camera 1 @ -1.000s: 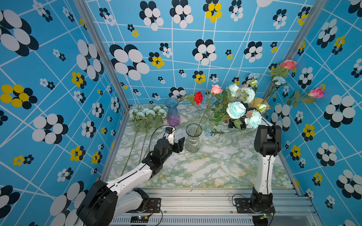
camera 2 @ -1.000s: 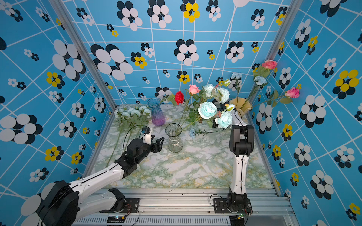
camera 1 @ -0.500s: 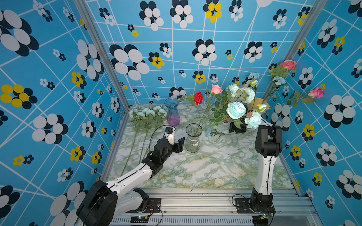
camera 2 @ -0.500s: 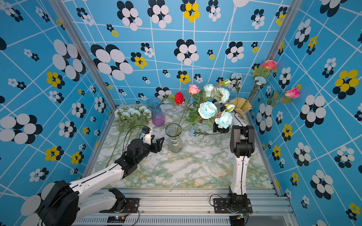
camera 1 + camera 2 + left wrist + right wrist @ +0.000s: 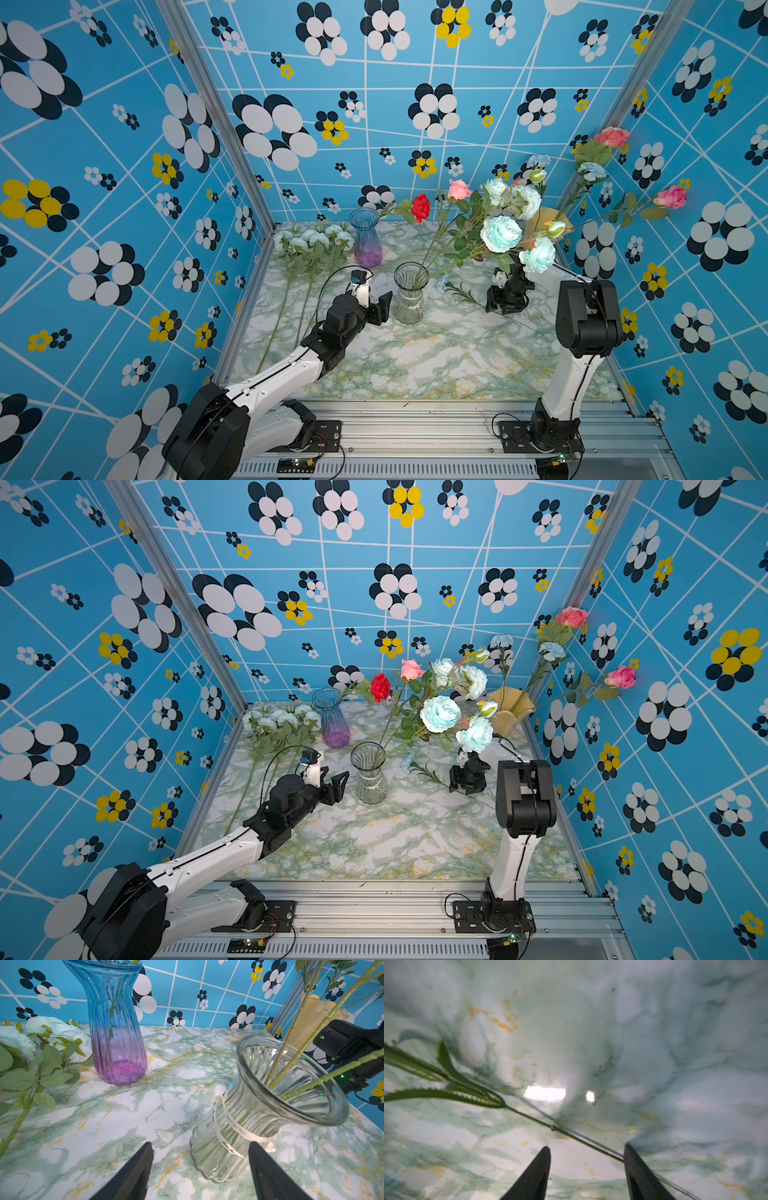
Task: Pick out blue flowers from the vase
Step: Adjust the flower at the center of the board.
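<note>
A clear glass vase (image 5: 409, 295) (image 5: 369, 777) stands mid-table and holds leaning stems with pale blue flowers (image 5: 500, 233) (image 5: 440, 713) and a pink rose (image 5: 458, 190). One small blue flower (image 5: 442, 284) lies on the table beside the vase, its thin stem (image 5: 571, 1134) running to the right. My right gripper (image 5: 505, 301) (image 5: 586, 1153) points down over that stem, open, and the stem crosses the gap and meets one fingertip. My left gripper (image 5: 376, 305) (image 5: 200, 1147) is open beside the vase, its fingers not touching the glass.
Several pale blue flowers (image 5: 316, 239) lie at the back left. A blue-purple vase (image 5: 365, 243) holds a red rose (image 5: 421, 206). A yellow vase (image 5: 548, 220) in the back right corner holds pink roses and small blue blooms. Patterned walls close in three sides.
My right gripper has come forward and down from under the blooms to just above the stem on the table. The left arm has not moved.
</note>
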Controlling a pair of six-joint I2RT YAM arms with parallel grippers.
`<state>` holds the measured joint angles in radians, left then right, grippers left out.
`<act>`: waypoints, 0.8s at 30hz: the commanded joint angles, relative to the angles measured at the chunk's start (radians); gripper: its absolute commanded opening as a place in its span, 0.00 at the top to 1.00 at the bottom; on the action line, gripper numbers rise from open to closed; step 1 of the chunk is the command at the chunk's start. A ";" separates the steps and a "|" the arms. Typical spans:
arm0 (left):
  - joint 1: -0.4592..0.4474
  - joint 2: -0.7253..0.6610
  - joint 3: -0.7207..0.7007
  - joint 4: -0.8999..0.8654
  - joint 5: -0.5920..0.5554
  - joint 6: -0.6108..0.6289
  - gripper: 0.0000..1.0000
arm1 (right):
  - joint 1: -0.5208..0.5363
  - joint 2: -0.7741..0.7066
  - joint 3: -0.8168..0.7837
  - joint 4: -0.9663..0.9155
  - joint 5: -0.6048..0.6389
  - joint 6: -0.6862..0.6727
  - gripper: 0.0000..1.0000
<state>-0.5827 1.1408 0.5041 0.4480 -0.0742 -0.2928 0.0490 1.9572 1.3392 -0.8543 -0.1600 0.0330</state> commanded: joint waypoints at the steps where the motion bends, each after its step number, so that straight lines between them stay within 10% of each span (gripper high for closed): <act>1: 0.008 -0.013 0.024 -0.008 0.016 -0.005 0.25 | 0.040 -0.016 -0.012 0.027 0.025 -0.014 0.41; 24: 0.007 -0.016 0.024 -0.011 0.011 -0.001 0.25 | 0.158 0.107 0.109 0.010 0.166 -0.111 0.65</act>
<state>-0.5827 1.1370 0.5041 0.4477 -0.0742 -0.2928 0.1944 2.0331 1.4425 -0.8154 -0.0051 -0.0704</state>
